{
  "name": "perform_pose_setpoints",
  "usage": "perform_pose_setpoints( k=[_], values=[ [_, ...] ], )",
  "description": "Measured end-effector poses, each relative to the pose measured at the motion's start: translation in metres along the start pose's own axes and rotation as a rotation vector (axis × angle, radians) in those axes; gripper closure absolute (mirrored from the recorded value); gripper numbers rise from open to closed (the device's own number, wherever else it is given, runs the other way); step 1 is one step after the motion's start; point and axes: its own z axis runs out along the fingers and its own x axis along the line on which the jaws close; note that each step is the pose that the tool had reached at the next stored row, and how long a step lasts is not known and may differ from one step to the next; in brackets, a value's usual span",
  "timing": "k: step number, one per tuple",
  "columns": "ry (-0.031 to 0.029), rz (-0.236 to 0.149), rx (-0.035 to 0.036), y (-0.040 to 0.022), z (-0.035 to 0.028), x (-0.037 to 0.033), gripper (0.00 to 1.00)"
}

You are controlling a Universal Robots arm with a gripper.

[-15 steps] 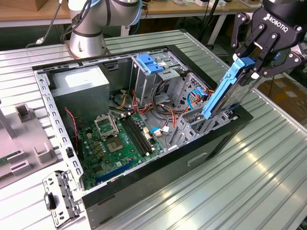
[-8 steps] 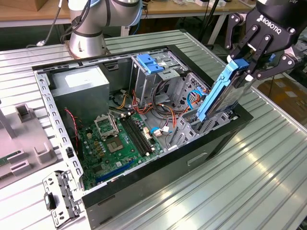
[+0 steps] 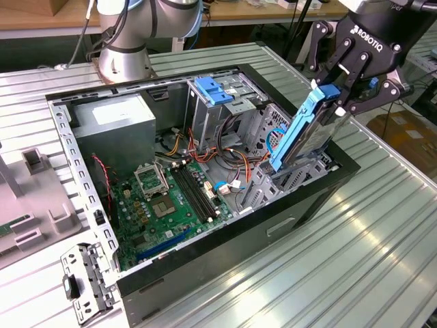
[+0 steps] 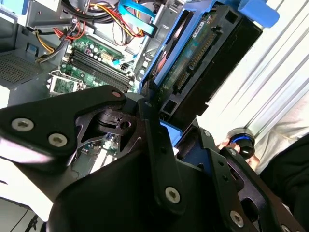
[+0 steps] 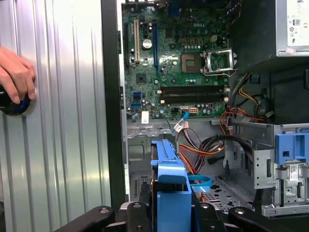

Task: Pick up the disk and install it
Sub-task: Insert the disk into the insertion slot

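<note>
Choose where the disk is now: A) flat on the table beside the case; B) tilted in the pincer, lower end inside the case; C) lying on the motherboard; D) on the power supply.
B: the exterior view shows the pincer gripping the slanted disk, lower end in the case.

One open computer case [image 3: 225, 239] on the worktop [image 3: 355, 260] holds one motherboard [image 3: 164, 205], one grey power supply [image 3: 113, 126] and one drive cage [image 3: 239, 102] with one blue latch [image 3: 213, 90]. One robot hand [image 3: 334, 99] grips one blue-edged disk [image 3: 304, 133] at 2 o'clock in the exterior view. One loose metal bracket [image 3: 85, 280] lies at 7 o'clock.
</note>
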Motion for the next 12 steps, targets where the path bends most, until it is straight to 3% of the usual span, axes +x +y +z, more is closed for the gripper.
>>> perform_pose_setpoints(
  k=[4, 12],
  values=[
    [-0.0003, -0.006, -0.0004, 0.0016, 0.0038, -0.0004, 0.63],
    [-0.0011, -0.016, -0.0011, 0.0025, 0.0112, -0.0101, 0.63]
  ],
)
